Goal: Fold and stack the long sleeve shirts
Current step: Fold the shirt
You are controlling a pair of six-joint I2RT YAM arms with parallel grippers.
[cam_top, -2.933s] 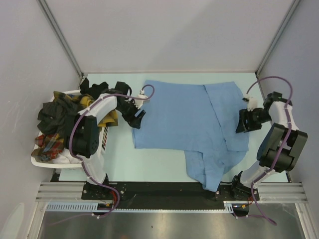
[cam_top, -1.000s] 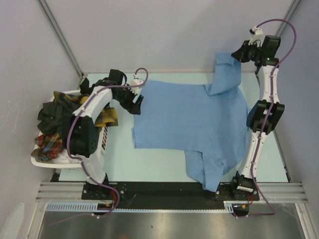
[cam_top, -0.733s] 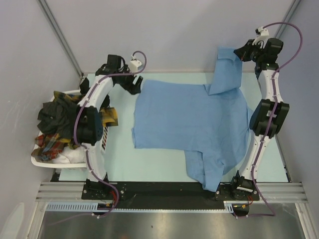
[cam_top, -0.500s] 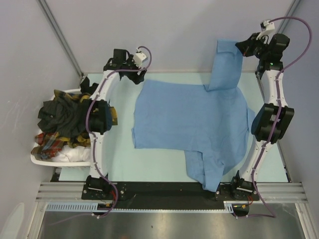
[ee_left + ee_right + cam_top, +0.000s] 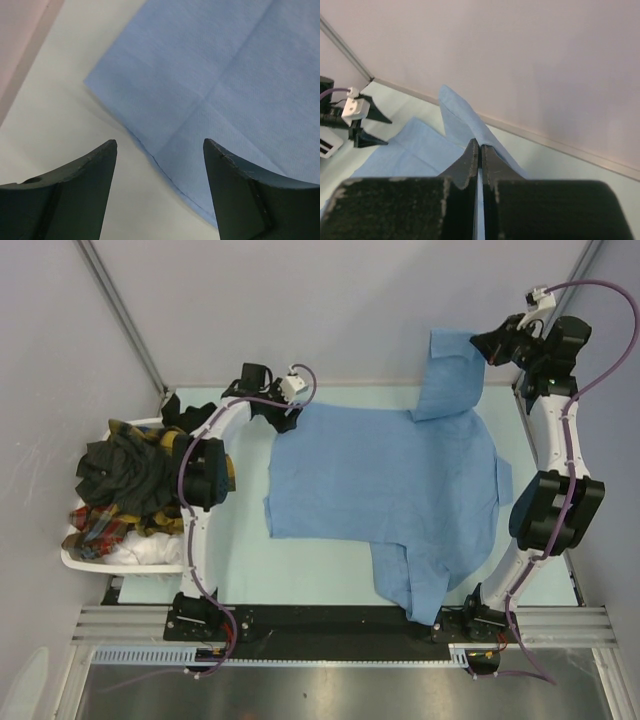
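A light blue long sleeve shirt (image 5: 385, 480) lies spread flat on the table. My right gripper (image 5: 490, 345) is raised at the far right and shut on a part of it, which hangs up off the table (image 5: 450, 375). In the right wrist view the fingertips (image 5: 479, 142) pinch the blue cloth (image 5: 462, 117). My left gripper (image 5: 285, 415) is at the shirt's far left corner, open. In the left wrist view its jaws (image 5: 160, 142) straddle the shirt's edge (image 5: 200, 80) with nothing gripped. Dark (image 5: 125, 475) and plaid (image 5: 100, 525) shirts are heaped in the basket.
A white slatted basket (image 5: 115, 558) stands at the left table edge beside the left arm. The back wall (image 5: 350, 310) rises close behind both grippers. A folded part of the blue shirt (image 5: 415, 585) reaches the near edge between the arm bases.
My left arm has swung from the shirt's left side back to its far left corner. The right gripper has closed on the blue cloth and lifted it high off the table, toward the back wall.
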